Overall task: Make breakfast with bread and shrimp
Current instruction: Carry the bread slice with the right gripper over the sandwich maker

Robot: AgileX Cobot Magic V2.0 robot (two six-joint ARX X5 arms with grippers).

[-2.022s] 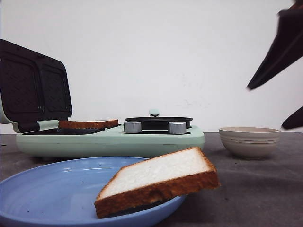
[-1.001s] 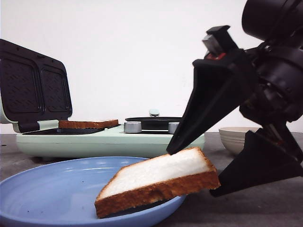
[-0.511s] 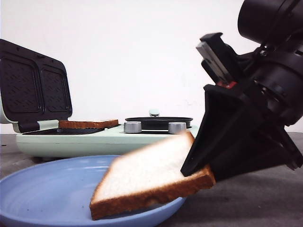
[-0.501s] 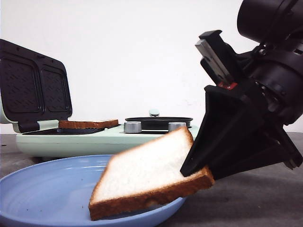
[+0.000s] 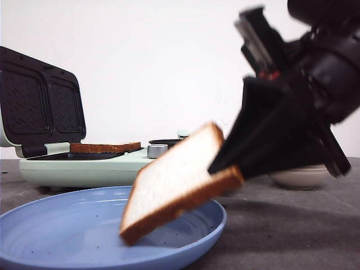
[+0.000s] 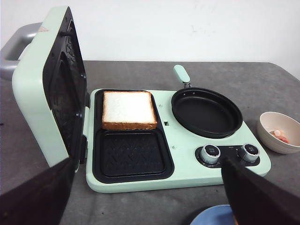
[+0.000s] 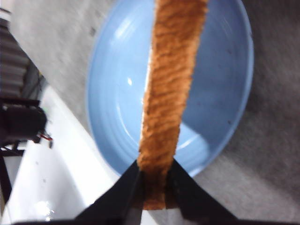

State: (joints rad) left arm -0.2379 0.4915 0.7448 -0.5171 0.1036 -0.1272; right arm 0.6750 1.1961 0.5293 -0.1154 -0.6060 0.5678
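Observation:
My right gripper (image 5: 225,167) is shut on a slice of bread (image 5: 179,181) and holds it tilted above the blue plate (image 5: 67,236). In the right wrist view the bread's brown crust (image 7: 171,89) runs up from between the closed fingers (image 7: 123,187), over the plate (image 7: 117,93). A second slice of bread (image 6: 128,109) lies in the far tray of the green sandwich maker (image 6: 183,164), its lid (image 6: 42,89) open. Small pink shrimp (image 6: 280,135) sit in the beige bowl (image 6: 272,140). My left gripper (image 6: 145,206) is open above the table in front of the maker, holding nothing.
A black frying pan (image 6: 206,112) sits on the maker's right half, with two silver knobs (image 6: 210,152) before it. The near tray (image 6: 131,154) of the maker is empty. The bowl (image 5: 301,176) stands behind my right arm in the front view.
The right gripper came down, closed on the bread's right edge on the plate, and has now lifted it, tilting the slice up and clear of the plate.

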